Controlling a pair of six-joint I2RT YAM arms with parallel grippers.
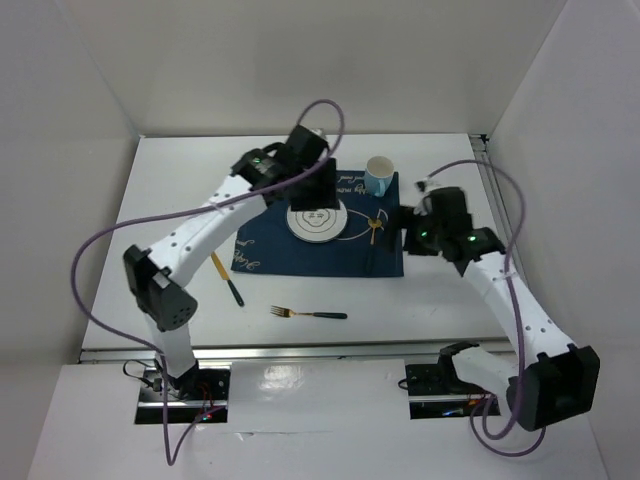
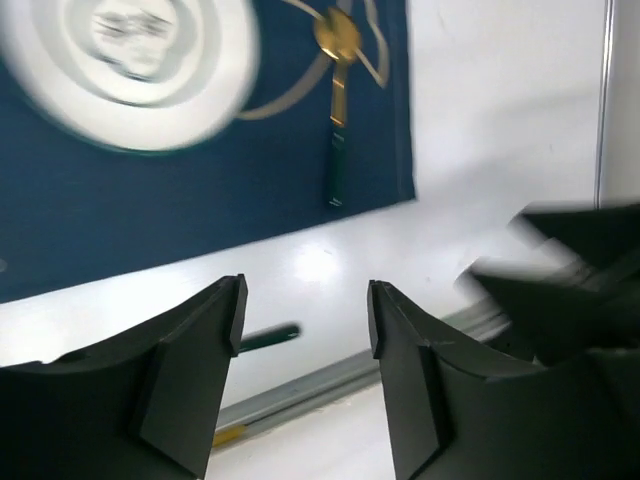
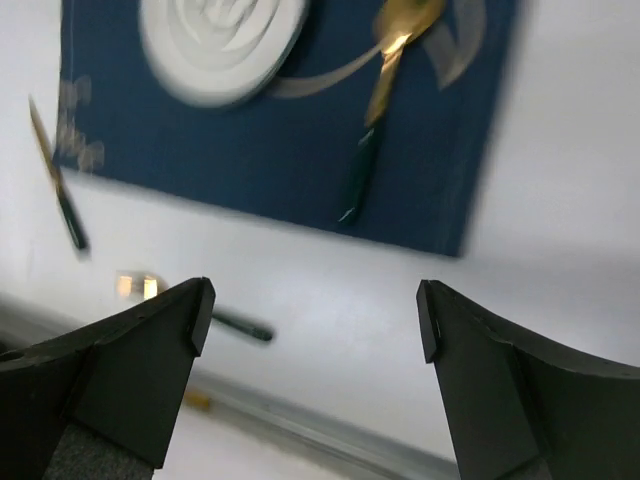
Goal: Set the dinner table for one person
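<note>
White walls enclose the dinner table (image 1: 450, 300), a plain white top that fills the floor of the enclosure, with a metal rail (image 1: 300, 350) along its near edge. A navy placemat (image 1: 270, 255) lies at the middle of the table, nearer the far edge than the near one. On the placemat a white plate (image 1: 316, 222) sits centrally, a blue mug (image 1: 378, 177) stands at its far right corner, and a gold spoon (image 1: 374, 240) with a dark handle lies along its right side. A knife (image 1: 227, 279) lies on bare table just off the placemat's left edge. A fork (image 1: 308, 314) lies between the placemat's near edge and the rail. The left gripper (image 2: 305, 300) hangs over the plate's far side, jaws apart with nothing between them. The right gripper (image 3: 315, 305) hovers at the placemat's right edge, jaws spread wide and empty. Bare table borders the placemat on the left, right and near sides.
</note>
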